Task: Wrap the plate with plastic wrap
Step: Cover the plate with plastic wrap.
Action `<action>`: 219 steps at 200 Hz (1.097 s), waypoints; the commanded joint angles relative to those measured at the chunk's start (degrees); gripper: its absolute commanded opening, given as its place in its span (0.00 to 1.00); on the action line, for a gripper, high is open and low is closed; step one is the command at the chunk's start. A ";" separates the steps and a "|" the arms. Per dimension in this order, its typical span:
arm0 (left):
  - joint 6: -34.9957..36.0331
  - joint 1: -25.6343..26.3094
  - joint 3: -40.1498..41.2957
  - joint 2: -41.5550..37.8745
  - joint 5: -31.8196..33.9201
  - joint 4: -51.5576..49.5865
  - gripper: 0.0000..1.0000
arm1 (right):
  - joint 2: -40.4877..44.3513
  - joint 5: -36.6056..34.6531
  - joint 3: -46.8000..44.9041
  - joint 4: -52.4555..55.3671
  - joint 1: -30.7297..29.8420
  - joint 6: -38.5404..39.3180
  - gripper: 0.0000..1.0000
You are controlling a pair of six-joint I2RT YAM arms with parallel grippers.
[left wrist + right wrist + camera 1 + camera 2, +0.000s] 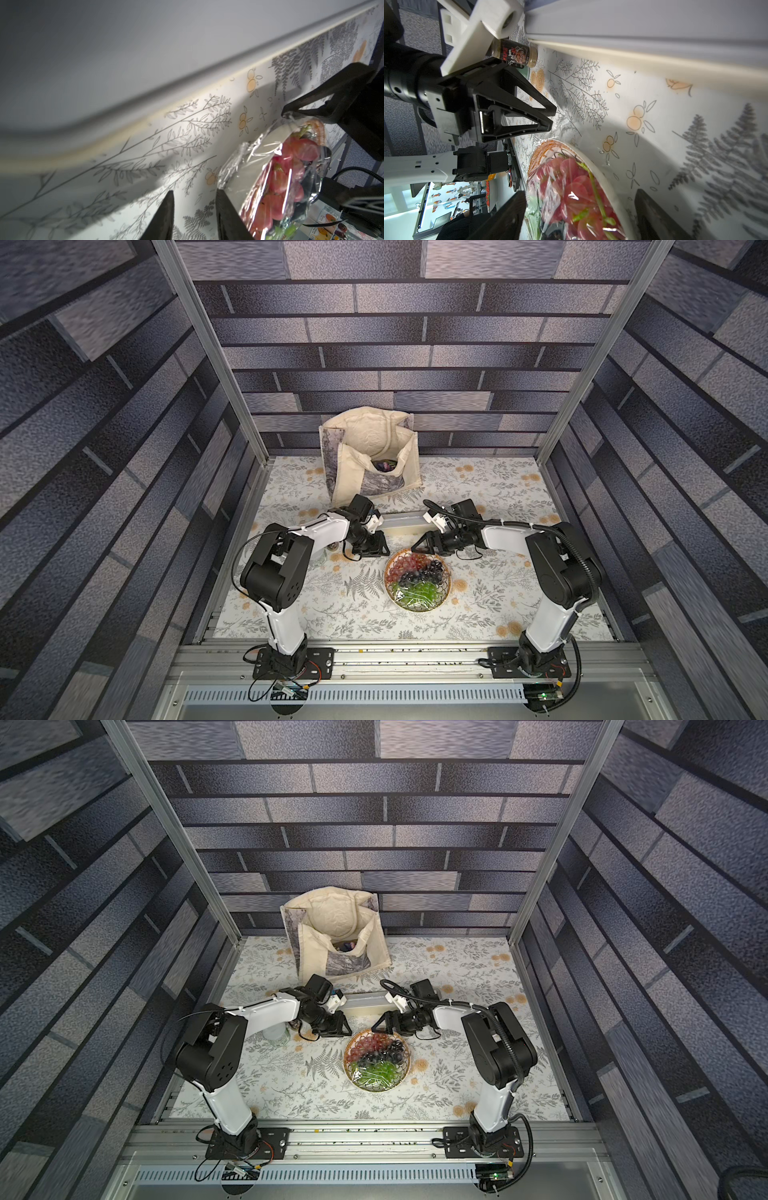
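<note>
**Left gripper** (pixel 194 192): the jaws are partly spread. Only bare tablecloth (pixel 187 128) shows in the gap, and nothing is pinched. The crumpled free edge of the wrap (pixel 232 168) lies just beside one fingertip (pixel 220 199). It is outside the gap, on the side toward the right gripper.

**Right gripper** (pixel 580 191): the jaws are spread wide and straddle the nearest arc of the plate (pixel 544 150). The rim and the red grapes (pixel 566 187) sit between the fingers. One finger is close against the film-covered side and the other stands clear of the rim. The jaws hold nothing.

**Wrap:** the film already covers the grapes and drapes over the rim. Its loose margin bunches on the cloth ahead of the left tips.

**Plate:** it lies directly under and ahead of the right tips, and ahead and to one side of the left tips. In both top views the two sets of tips face each other across the same arc of the rim.

**Box** (pixel 403 523): it lies alongside both grippers on the side away from the plate. Its long axis runs from one wrist toward the other. Whether film is attached to it cannot be told.

**Governing relation:** the loose margin follows the rim arc between the two sets of tips. The left gripper is nearer the bunch and the right gripper is nearer the rim. To take the bunch, the left jaws would probably need a sideways shift toward the plate.
</note>
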State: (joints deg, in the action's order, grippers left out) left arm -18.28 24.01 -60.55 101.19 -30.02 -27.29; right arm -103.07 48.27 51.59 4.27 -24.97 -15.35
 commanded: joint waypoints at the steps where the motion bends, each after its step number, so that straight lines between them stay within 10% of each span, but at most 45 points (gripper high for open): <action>1: 0.87 -0.28 1.48 -6.48 3.92 -3.78 0.51 | 2.13 1.82 -2.04 1.33 -0.62 -0.44 0.84; 56: 3.65 4.55 -3.03 -11.42 1.09 -1.20 0.79 | 14.30 -13.14 -4.91 3.39 1.62 -3.80 0.93; 219: 6.37 8.95 -13.05 6.20 -7.38 5.90 0.70 | 36.88 -18.51 -19.41 11.94 6.21 -5.95 0.97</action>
State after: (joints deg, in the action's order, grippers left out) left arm -13.89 33.17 -71.88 106.19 -36.29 -19.68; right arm -67.26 30.87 32.88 13.76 -19.18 -21.02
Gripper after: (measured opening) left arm 0.699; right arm 0.969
